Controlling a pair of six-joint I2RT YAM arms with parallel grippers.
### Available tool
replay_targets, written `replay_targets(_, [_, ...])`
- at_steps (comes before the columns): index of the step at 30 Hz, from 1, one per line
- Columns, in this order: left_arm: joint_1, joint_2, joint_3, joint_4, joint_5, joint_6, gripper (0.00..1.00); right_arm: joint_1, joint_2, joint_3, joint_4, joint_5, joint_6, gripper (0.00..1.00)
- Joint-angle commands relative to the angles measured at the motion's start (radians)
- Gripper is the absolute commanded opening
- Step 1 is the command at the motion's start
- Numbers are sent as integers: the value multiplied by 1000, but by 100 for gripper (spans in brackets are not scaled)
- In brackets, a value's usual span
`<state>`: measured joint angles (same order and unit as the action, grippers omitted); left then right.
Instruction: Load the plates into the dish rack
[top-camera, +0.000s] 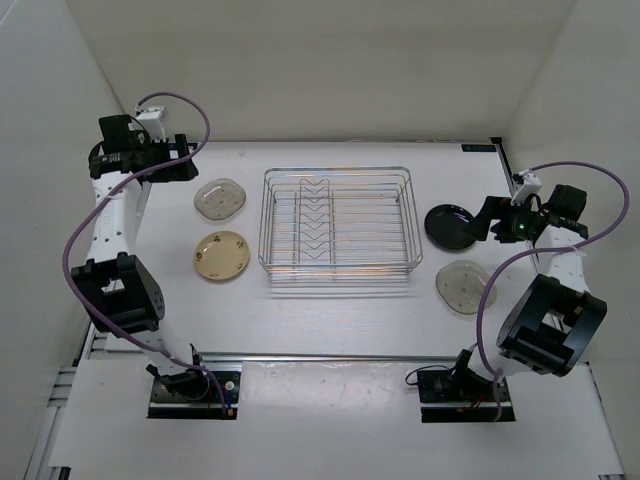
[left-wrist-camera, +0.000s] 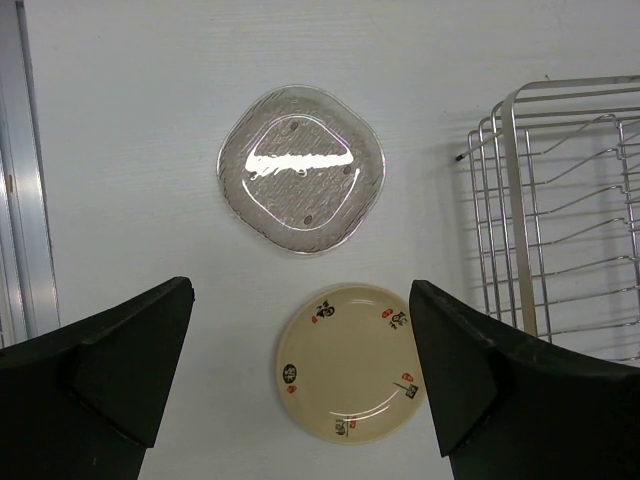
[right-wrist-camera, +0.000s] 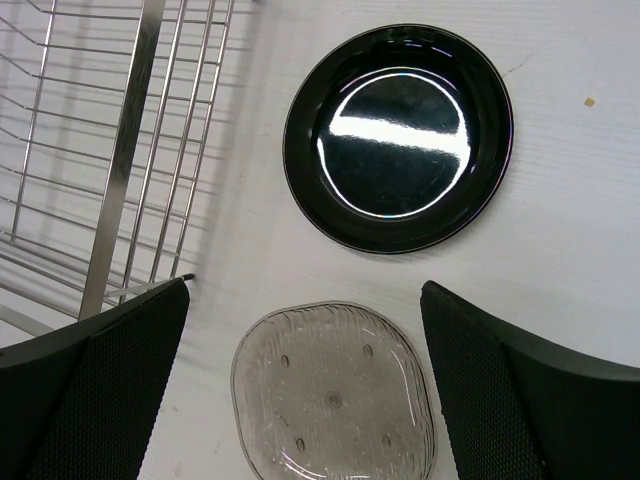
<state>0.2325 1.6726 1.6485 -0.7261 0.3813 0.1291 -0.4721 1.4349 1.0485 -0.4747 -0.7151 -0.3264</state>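
The dish rack (top-camera: 337, 220) sits in the middle of the white worktop (top-camera: 340, 320), and none of the 4 plates is in it. 2 lie flat to its left: the left grey plate (top-camera: 220, 198) farther from the arm bases and the tan plate (top-camera: 221, 255) nearer them, close together but not touching. 2 lie flat to its right: the black plate (top-camera: 452, 226) just beside the rack's right end, and the right grey plate (top-camera: 464, 287) nearer the bases, a little apart from the black one. The left gripper (left-wrist-camera: 300, 295) hangs above the far-left part of the worktop, its fingers spread wide and holding nothing. Its wrist camera looks down on the grey and tan plates, with a corner of the rack at the right edge. The right gripper (right-wrist-camera: 304, 290) hovers over the right-hand pair, likewise spread wide and holding nothing. Its wrist view shows the glossy black plate and the grey one, with the rack's wires at the left.
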Motion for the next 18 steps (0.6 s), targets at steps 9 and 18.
replay_targets(9, [-87, -56, 59, 31, -192, 136, 100, -7, -28, 2, -8, -27, -19, 100])
replay_targets(18, [-38, 188, 203, 51, -197, 57, 100, -16, -28, -7, -8, -18, -19, 100])
